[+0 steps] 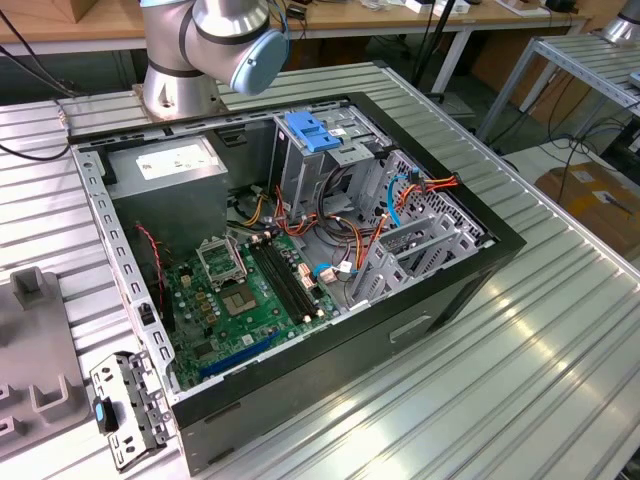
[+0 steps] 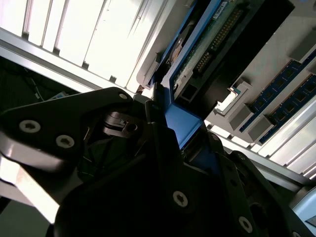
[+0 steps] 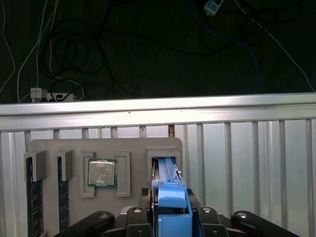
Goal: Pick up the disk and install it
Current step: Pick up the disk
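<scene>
The disk (image 3: 165, 172) stands on edge in a slot of a grey holder tray (image 3: 133, 148), with its blue side rail (image 3: 171, 197) turned toward the arm. In the second wrist view its green circuit-board face (image 2: 210, 34) is seen running away from that rail. The gripper (image 3: 170, 219) is clenched on the rail, with dark fingers (image 2: 157, 133) set against the blue plastic on either side, so the disk is judged to be grasped but not yet drawn out of the slot. The step in hand is taken to be the pick-up. It would be done well if the pull were kept in line with the slot walls, so that the disk is not levered or scraped, and if the hold were kept on the rail rather than on the circuit board. A processor chip (image 3: 101, 173) and memory sticks (image 3: 32, 197) are held in the same tray just beside the slot, so any sideways swing is best avoided. The tray lies on the ribbed metal counter (image 3: 247, 163). In the exterior view the open computer case (image 1: 450, 290) is seen mid-frame. Its grey drive cage (image 1: 300, 175), capped by a blue bracket (image 1: 313, 133), sits at upper centre, and loose orange cables (image 1: 435, 183) lie toward the exterior view's right.
</scene>
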